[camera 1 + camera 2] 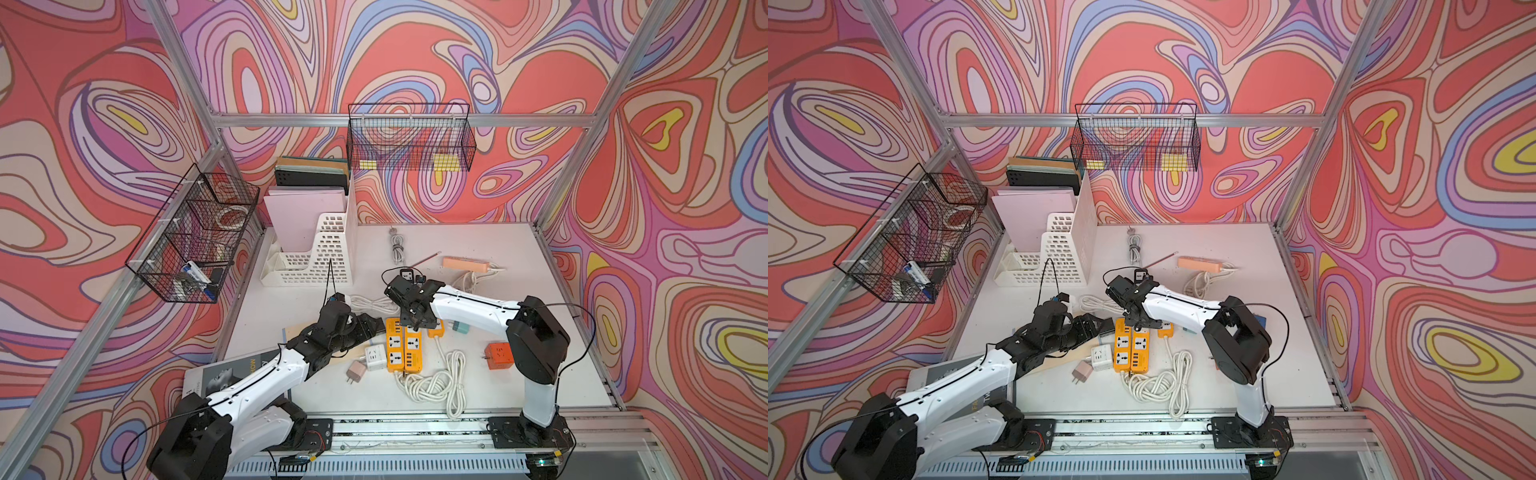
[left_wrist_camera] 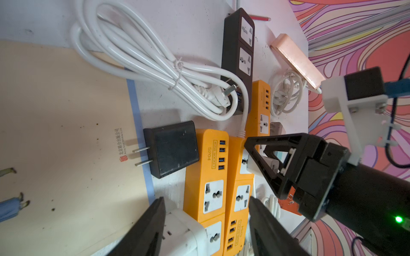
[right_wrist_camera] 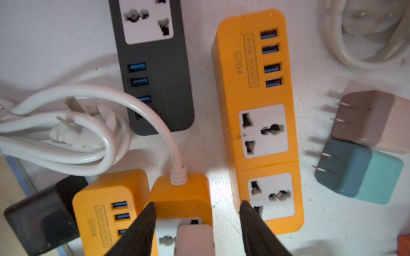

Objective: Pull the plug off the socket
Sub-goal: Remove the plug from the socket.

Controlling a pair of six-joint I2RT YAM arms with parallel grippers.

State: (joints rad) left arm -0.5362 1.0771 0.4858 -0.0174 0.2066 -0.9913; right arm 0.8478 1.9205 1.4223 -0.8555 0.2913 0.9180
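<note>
A pale pink plug [image 3: 195,239] sits in the end socket of the middle orange power strip [image 3: 182,195], which has a white cable. My right gripper [image 3: 197,204] is open and straddles the plug, with a gap on each side. The left wrist view shows the same plug [image 2: 271,165] between those fingers. In both top views the right gripper [image 1: 411,320] [image 1: 1138,322] hangs over the far end of the strip [image 1: 413,349]. My left gripper [image 1: 376,324] [image 2: 206,223] is open just left of the orange strips, holding nothing.
Another orange strip [image 3: 257,88] and a black strip [image 3: 155,66] lie close by. Loose adapters are scattered around: black [image 2: 170,148], white cube [image 1: 375,355], teal [image 3: 355,172], orange [image 1: 498,355]. Coiled white cable [image 1: 436,382] lies in front. A file rack [image 1: 320,253] stands at the back left.
</note>
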